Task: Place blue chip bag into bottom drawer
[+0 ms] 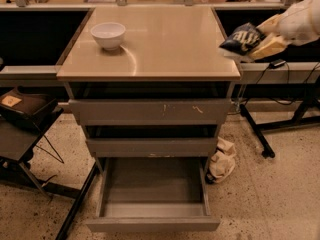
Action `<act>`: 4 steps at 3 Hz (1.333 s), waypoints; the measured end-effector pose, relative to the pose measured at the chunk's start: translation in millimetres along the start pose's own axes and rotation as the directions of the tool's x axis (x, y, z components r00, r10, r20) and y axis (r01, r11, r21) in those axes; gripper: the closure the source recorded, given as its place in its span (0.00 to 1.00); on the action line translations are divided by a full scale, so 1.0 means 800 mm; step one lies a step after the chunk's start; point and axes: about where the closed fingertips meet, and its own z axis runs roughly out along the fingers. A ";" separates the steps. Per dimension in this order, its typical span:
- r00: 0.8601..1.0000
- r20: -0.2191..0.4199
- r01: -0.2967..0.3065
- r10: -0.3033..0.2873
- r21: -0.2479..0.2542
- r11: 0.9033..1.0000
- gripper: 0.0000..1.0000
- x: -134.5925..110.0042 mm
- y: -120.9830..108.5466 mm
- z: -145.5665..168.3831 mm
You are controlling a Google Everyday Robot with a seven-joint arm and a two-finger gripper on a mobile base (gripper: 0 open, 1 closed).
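Observation:
The blue chip bag (241,39) is a crinkled dark-blue foil bag with white lettering, held in the air just off the right edge of the tan cabinet top (165,39). My gripper (257,45) comes in from the right on a white arm and is shut on the bag, its yellowish fingers (267,47) at the bag's right side. The bottom drawer (152,194) is pulled open below, with an empty grey box-like inside. The two shallower drawers (150,111) above it have scuffed fronts and stand a little open.
A white bowl (108,35) stands at the top's back left. Crumpled white cloth (221,161) lies on the floor right of the drawers. A dark side stand (25,114) is at the left. A black table leg (255,129) is at the right.

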 end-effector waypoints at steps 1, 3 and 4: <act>0.981 0.102 0.141 -0.166 0.216 0.966 1.00 -0.082 0.003 -0.123; 0.959 0.132 0.199 -0.251 0.315 0.928 1.00 -0.136 0.013 -0.175; 0.959 0.127 0.207 -0.255 0.304 0.930 1.00 -0.127 0.037 -0.156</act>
